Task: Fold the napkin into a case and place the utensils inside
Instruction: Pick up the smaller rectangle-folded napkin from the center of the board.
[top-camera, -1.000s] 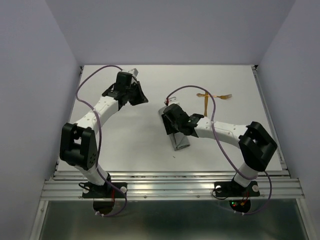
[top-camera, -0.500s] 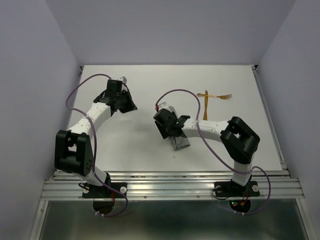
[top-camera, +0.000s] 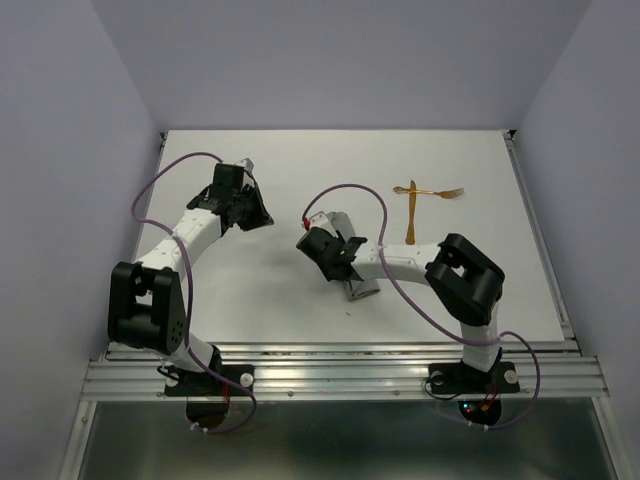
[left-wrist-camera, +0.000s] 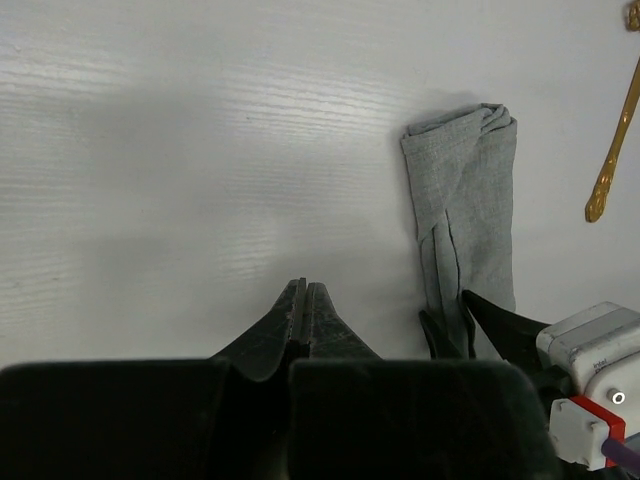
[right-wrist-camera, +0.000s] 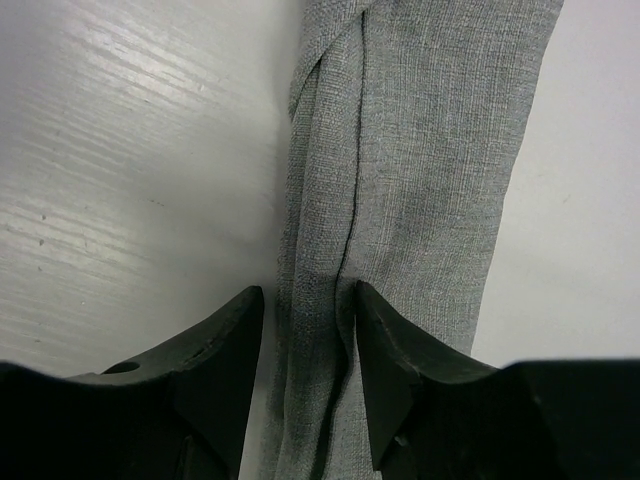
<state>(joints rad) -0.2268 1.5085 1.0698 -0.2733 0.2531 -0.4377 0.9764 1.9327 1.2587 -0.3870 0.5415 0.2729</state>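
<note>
The napkin (top-camera: 363, 287) lies folded into a narrow grey oblong case in the middle of the table, and shows in the left wrist view (left-wrist-camera: 466, 190) and the right wrist view (right-wrist-camera: 430, 150). My right gripper (top-camera: 340, 268) is low over it with its jaws apart, and they straddle the cloth's left folded layers (right-wrist-camera: 308, 295). One fingertip (right-wrist-camera: 372, 305) rests at the flap's seam. My left gripper (top-camera: 256, 215) is shut and empty (left-wrist-camera: 305, 288), over bare table to the left of the cloth. The two golden utensils lie crossed at the back right: a fork (top-camera: 440, 192) and a second piece (top-camera: 410, 215), which also shows in the left wrist view (left-wrist-camera: 612, 150).
The white table (top-camera: 250, 290) is walled by pale panels at the left, back and right. A metal rail (top-camera: 340, 375) runs along the near edge. Purple cables (top-camera: 345, 190) loop above both arms.
My right gripper has slid left along the folded cloth and its elbow has bent in closer. My left gripper has drawn back to the left, away from the cloth.
</note>
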